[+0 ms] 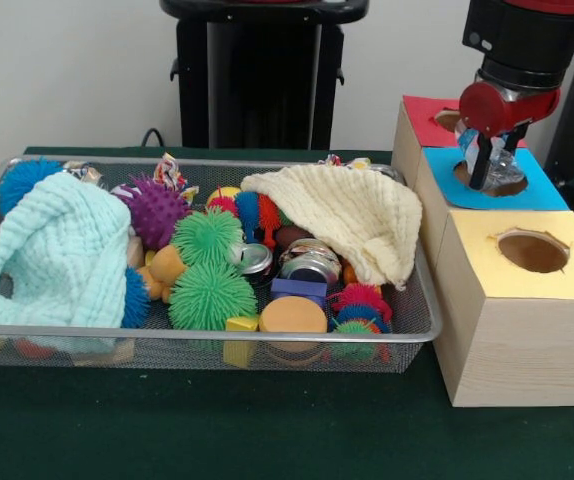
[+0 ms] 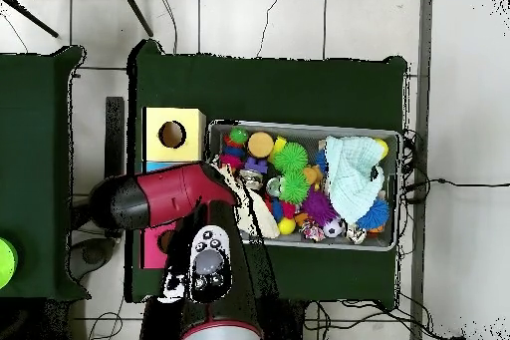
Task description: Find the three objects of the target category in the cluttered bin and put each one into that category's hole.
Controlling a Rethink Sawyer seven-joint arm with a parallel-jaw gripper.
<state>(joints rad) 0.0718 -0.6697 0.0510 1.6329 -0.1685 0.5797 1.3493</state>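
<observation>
My gripper hangs over the round hole in the blue-topped box at the right. It is shut on a crushed clear plastic bottle, whose lower end is at the hole's mouth. The wire mesh bin stands left of the boxes and is full of toys and cloths. No other bottle shows plainly; bits of crinkled clear plastic peek out at the far rim behind the mint cloth and behind the cream cloth. In the overhead view the red arm hides the gripper and the blue box; the bin lies to its right.
A red-topped box and a yellow-topped box flank the blue one, each with a hole. In the bin lie a mint cloth, a cream cloth, green spiky balls, a purple spiky ball, metal cans and blocks.
</observation>
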